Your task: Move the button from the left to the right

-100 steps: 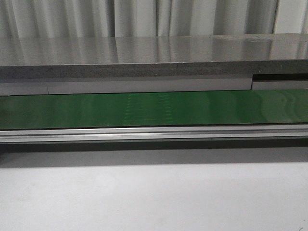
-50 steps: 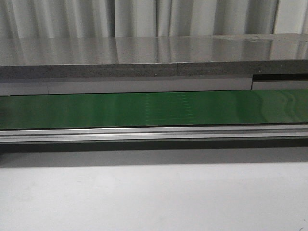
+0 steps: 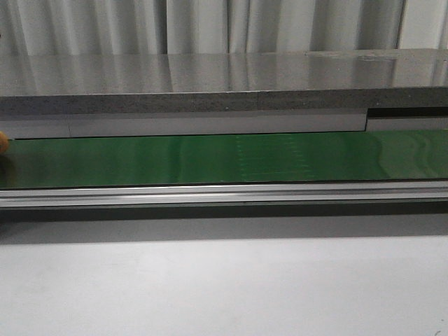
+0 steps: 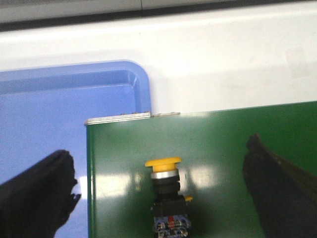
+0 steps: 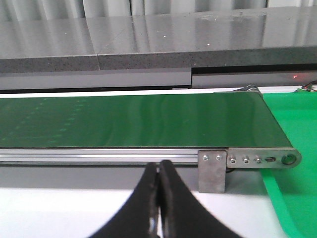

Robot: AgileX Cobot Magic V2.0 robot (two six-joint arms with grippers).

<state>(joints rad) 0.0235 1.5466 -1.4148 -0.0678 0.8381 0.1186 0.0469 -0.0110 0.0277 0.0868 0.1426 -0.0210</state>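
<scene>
The button lies on the green conveyor belt near its left end, with a yellow cap, a black body and blue and red marks at its base. My left gripper is open; its black fingers stand wide on either side of the button and do not touch it. In the front view only an orange speck of the button shows at the belt's far left edge. My right gripper is shut and empty, in front of the belt's right end.
A blue tray sits against the belt's left end. A green tray lies beyond the right end, by a metal end bracket. A grey ledge runs behind the belt, and a white table lies in front.
A faint pattern on the belt has shifted to the right. An orange speck of the button has appeared at the belt's far left edge in the front view.
</scene>
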